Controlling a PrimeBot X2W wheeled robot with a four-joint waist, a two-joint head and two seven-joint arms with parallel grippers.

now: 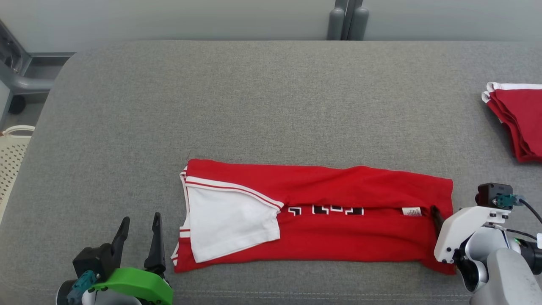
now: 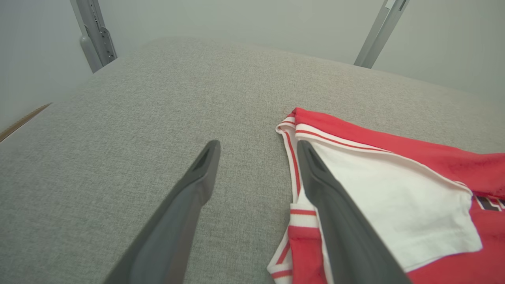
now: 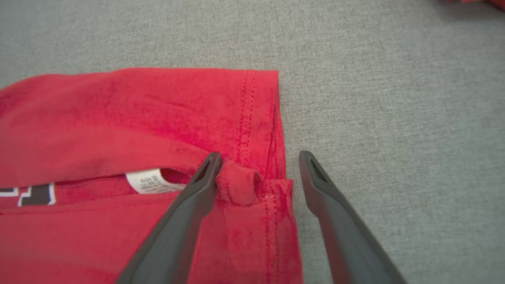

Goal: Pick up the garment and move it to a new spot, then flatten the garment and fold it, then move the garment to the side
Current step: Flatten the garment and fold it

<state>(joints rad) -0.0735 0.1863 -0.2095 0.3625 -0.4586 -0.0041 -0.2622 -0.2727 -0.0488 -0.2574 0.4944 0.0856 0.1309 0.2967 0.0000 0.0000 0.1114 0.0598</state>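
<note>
The left gripper (image 1: 142, 218) has its jaws parted and empty over the grey fabric-covered worktop (image 1: 271, 106), and its right-hand finger sits just beside the striped end of the garment. The right gripper (image 3: 260, 156) also has its jaws apart, clamping nothing. One finger rests against a small bunched tuck of red cloth at the hem, and the other is out over bare grey fabric, so the stitched hem edge lies between the two.

Between the two sets of jaws lies the red cotton shirt (image 1: 360, 186), folded into a long, fairly flat band. A white short sleeve (image 1: 228, 224) edged with red-and-white stripes is laid across the end nearest the left jaws. Along the middle, where the two folded edges meet, a black-and-white block print (image 1: 326, 209) peeks out, too hidden to read. Close to the right jaws a small white care label (image 3: 148, 180) shows, its writing too fine to make out.

Well beyond the right jaws, at the worktop's edge, is a stack of folded red-and-white garments (image 1: 518, 118). Off past the left jaws stands a cream perforated plastic basket (image 1: 12, 161), with grey metal posts (image 1: 347, 19) farthest back
</note>
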